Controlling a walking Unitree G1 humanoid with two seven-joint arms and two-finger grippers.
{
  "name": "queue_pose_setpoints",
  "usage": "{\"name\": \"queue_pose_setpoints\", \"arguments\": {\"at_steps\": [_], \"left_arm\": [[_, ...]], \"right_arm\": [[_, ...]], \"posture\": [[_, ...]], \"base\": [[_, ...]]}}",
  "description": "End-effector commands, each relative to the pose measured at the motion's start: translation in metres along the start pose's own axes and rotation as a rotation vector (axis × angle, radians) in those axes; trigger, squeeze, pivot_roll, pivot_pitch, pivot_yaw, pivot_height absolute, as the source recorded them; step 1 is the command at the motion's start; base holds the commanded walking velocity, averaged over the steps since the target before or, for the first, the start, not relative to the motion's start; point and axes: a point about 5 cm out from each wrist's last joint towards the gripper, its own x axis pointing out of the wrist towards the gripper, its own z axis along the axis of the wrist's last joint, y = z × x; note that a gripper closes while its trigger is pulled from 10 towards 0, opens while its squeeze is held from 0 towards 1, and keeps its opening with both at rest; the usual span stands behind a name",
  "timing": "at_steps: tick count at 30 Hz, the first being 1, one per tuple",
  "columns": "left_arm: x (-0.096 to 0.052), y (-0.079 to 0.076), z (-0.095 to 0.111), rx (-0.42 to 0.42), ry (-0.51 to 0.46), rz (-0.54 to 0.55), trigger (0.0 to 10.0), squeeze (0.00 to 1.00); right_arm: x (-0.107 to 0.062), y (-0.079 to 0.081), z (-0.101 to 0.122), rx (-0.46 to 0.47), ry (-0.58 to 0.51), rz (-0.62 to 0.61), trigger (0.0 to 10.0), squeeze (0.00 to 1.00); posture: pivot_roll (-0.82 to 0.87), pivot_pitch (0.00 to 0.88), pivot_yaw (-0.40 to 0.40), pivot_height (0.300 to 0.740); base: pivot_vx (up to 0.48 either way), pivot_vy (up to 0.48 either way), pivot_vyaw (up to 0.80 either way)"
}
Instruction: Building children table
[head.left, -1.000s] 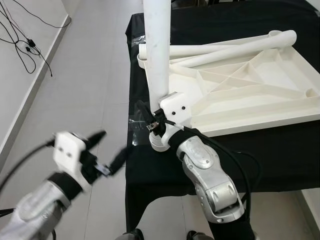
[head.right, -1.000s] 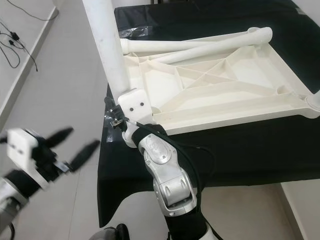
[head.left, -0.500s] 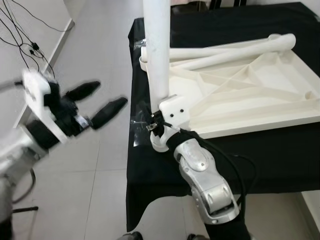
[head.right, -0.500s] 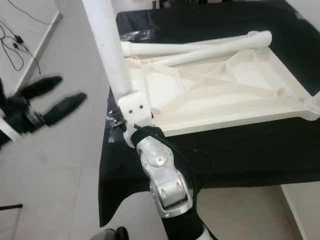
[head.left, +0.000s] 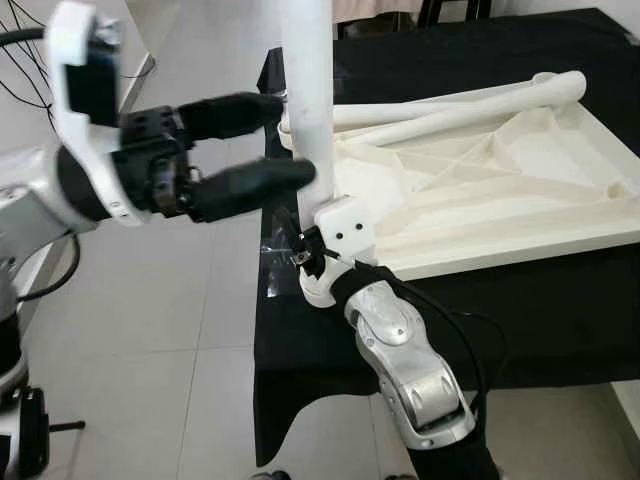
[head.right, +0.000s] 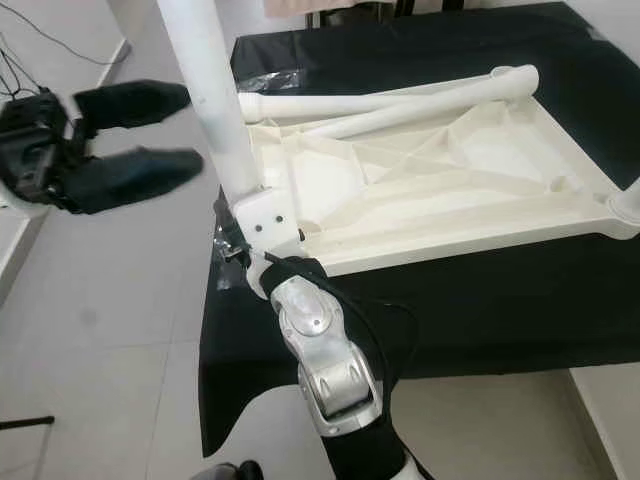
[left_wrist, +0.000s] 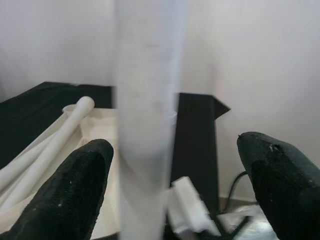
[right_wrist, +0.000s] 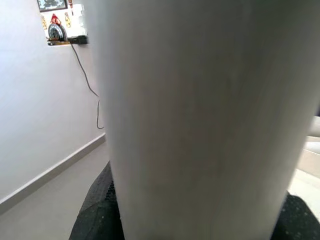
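Upright white plastic tube leg (head.left: 308, 100) is clamped by right gripper (head.left: 318, 258). Left gripper (head.left: 262, 140), fingers apart, should be centred around it before closing.

White plastic tabletop (head.left: 480, 190) and leg (head.left: 308, 100), black cloth (head.left: 520, 310), pale grey floor tiles (head.left: 190, 330) — plain, unpatterned

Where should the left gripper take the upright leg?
On the bare round shaft of the upright leg, above the right gripper clamped at its base. Come in level from the robot's left: the left gripper is open, one finger either side, and the smooth tube suits a straight squeeze.
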Motion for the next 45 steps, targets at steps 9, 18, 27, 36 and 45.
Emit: {"name": "queue_pose_setpoints", "arguments": {"at_steps": [9,18,27,36,45], "left_arm": [[0.023,0.032,-0.004,0.030,0.042,0.063,10.0,0.00],[0.034,0.040,-0.007,0.006,0.020,0.032,10.0,0.00],[0.041,0.030,-0.007,-0.018,-0.038,-0.014,0.0,0.00],[0.040,0.028,-0.010,-0.026,-0.043,-0.006,0.0,0.00],[0.037,0.024,-0.013,-0.037,-0.044,-0.006,0.0,0.00]], "right_arm": [[-0.010,0.013,-0.048,0.024,0.241,0.071,10.0,0.00],[-0.009,0.016,-0.047,-0.007,0.244,0.105,10.0,0.00],[-0.003,0.008,-0.046,-0.019,0.253,0.100,10.0,0.00],[0.004,-0.003,-0.042,-0.007,0.231,0.151,10.0,0.56],[0.032,-0.061,-0.002,-0.051,0.028,0.481,10.0,0.98]], "posture": [[-0.03,0.202,0.097,0.740],[-0.03,0.202,0.094,0.740],[-0.03,0.200,0.081,0.740],[-0.04,0.198,0.077,0.740],[-0.04,0.199,0.072,0.740]], "base": [[0.000,0.000,0.00],[0.000,0.000,0.00],[0.000,0.000,0.00],[0.000,0.000,0.00],[0.000,0.000,0.00]]}}
